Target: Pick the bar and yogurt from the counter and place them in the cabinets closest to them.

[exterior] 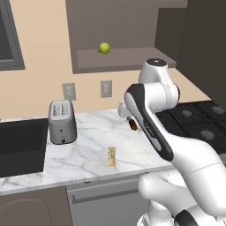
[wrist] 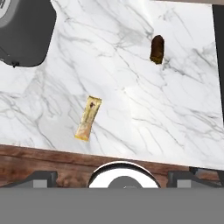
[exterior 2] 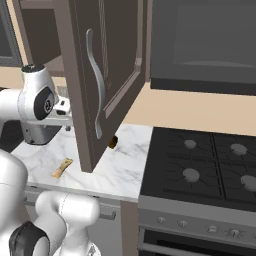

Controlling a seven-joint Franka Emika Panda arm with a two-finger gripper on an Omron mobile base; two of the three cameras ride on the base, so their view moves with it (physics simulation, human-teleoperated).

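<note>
The tool's finger tips are visible at the bottom left and right of the hand view, so I can tell it stands wide open; the camera looks straight down on the tabletop (wrist: 131, 65). The bar (wrist: 88, 118) lies flat left of centre in that view, its long axis tilted slightly, well apart from the dark brown lump (wrist: 157, 49) at upper right and the toaster (wrist: 26, 33) at upper left. For a clean pick, I judge the tool should centre over the bar, turn so its fingers close across the narrow width, and descend squarely. The open cabinet (exterior: 123, 59) sits at the top centre of the left base view.
</note>
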